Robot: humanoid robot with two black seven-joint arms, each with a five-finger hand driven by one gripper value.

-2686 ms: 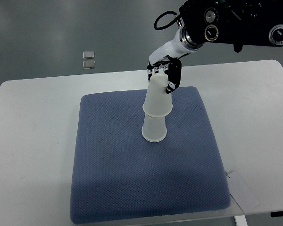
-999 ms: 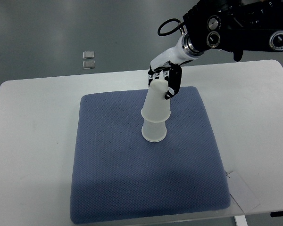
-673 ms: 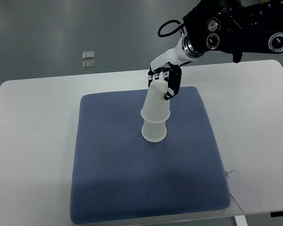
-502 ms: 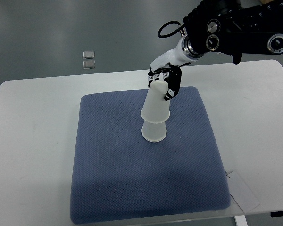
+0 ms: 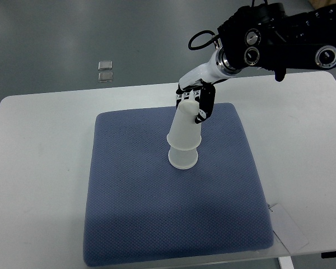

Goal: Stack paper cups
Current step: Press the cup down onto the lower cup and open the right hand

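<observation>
Two white paper cups stand upside down on the blue mat (image 5: 157, 224). The lower cup (image 5: 182, 158) rests on the mat with only its wide rim end showing. The upper cup (image 5: 186, 128) sits over it, leaning slightly. My right hand (image 5: 194, 103) comes in from the upper right on a black and white arm and its fingers (image 5: 205, 103) curl around the upper cup's top end. The left arm does not show.
The mat lies on a white table (image 5: 39, 168). A white paper slip (image 5: 288, 227) lies by the mat's front right corner. Two small clear squares (image 5: 105, 70) sit on the grey floor beyond the table.
The upper cup has slid further down over the lower cup and leans a little more to the left. My right hand went down with it, still holding its top.
</observation>
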